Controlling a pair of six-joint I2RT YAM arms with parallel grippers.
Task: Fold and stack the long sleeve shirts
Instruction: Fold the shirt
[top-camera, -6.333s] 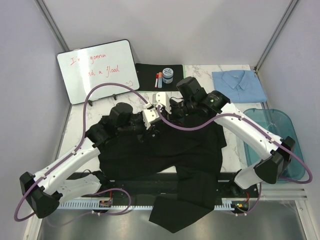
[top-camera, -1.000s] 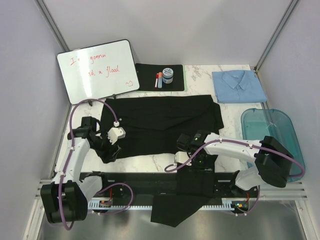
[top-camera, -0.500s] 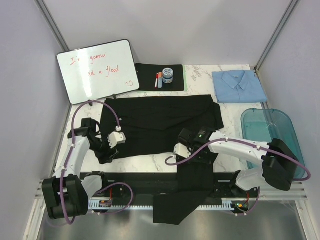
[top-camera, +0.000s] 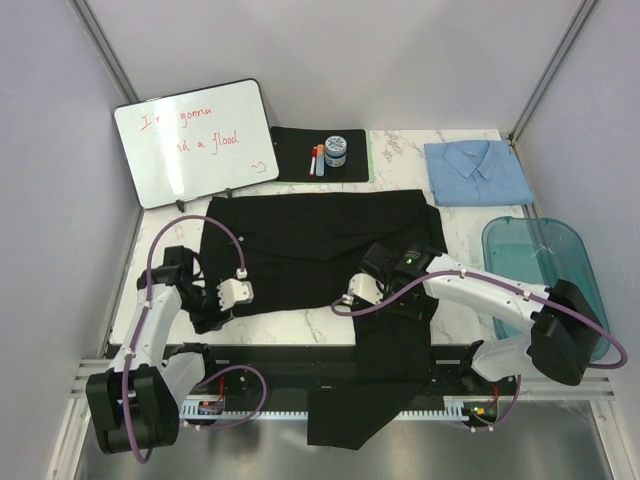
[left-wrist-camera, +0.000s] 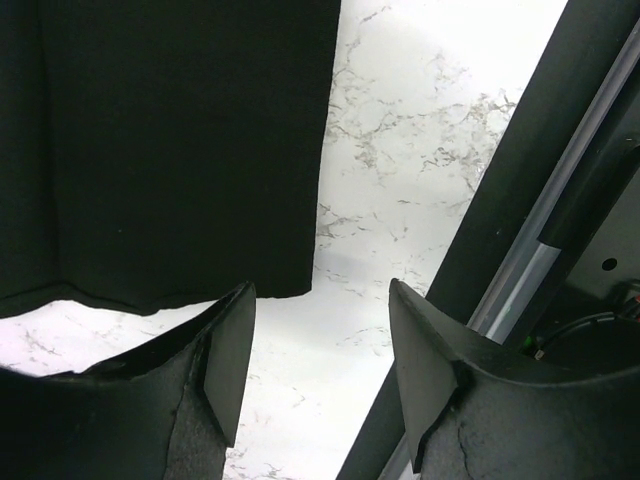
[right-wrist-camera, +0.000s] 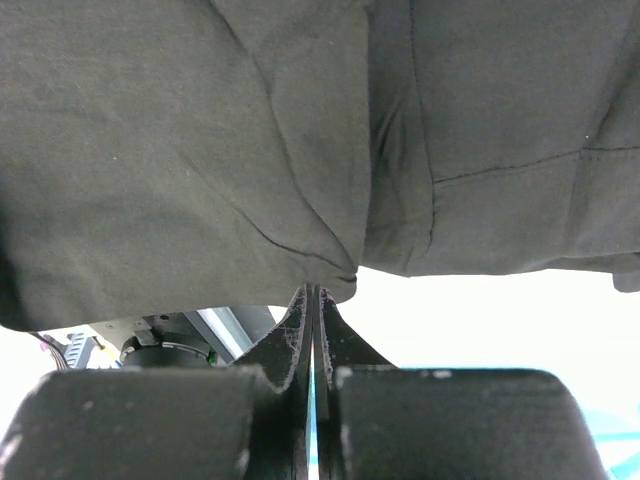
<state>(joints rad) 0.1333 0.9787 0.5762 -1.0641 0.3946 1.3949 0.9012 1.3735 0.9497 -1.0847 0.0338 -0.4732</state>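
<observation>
The black long sleeve shirt (top-camera: 320, 235) lies spread across the marble table, and one part of it hangs over the front rail (top-camera: 365, 405). My right gripper (top-camera: 353, 292) is at the shirt's near edge. In the right wrist view this gripper (right-wrist-camera: 312, 295) is shut on a fold of the black shirt (right-wrist-camera: 250, 150). My left gripper (top-camera: 236, 292) hovers by the shirt's near left corner. In the left wrist view it (left-wrist-camera: 320, 370) is open over bare marble, just past the hem of the black shirt (left-wrist-camera: 170, 150). The light blue shirt (top-camera: 475, 170) lies folded at the back right.
A whiteboard (top-camera: 195, 140) leans at the back left. Beside it a black green-edged mat (top-camera: 295, 150) carries markers (top-camera: 316, 160) and a small jar (top-camera: 336, 150). A teal bin (top-camera: 545, 275) stands at the right edge. A black rail (left-wrist-camera: 520, 200) runs along the front.
The right gripper closed on the shirt's near edge after moving toward the front rail. The left gripper's jaws widened and it moved down and toward the front left. Earlier both arms were over the far side.
</observation>
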